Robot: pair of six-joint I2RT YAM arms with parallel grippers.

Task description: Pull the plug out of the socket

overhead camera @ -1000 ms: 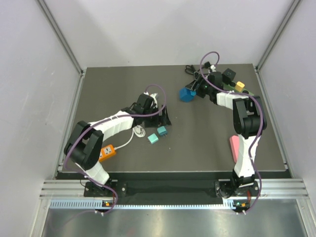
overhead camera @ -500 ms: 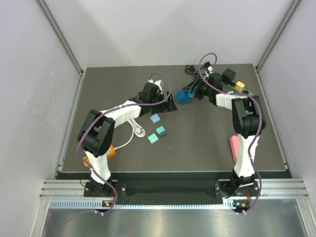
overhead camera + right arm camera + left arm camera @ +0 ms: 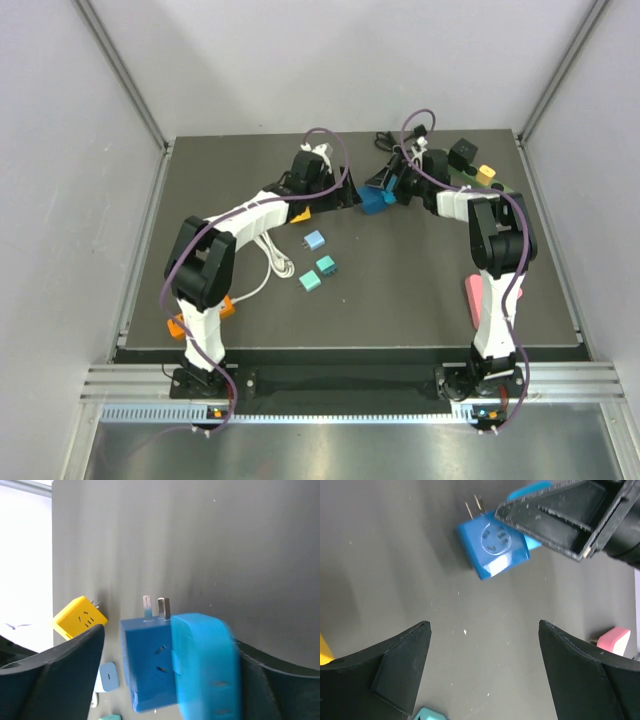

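You have the dark table [image 3: 200,190] before you, and a green power strip lies near its 2 o'clock edge. It is mostly hidden behind your right arm [image 3: 500,240], with a black block [image 3: 462,152] and a yellow block [image 3: 486,174] right by it. A pink block [image 3: 475,295] lies toward 4 o'clock. Your left gripper [image 3: 484,624] hangs spread wide over bare tabletop with nothing between its fingers. The socket, a blue adapter [image 3: 492,545], lies at its 3 o'clock. Your right gripper [image 3: 169,645] has its jaws parted to either side of that adapter and of a lighter blue plug [image 3: 205,665] set against it. You cannot tell whether they actually pinch the pair. A yellow adapter [image 3: 80,617] lies just beyond, and a pale blue adapter [image 3: 314,240] and two teal ones [image 3: 326,265] sit near the middle.
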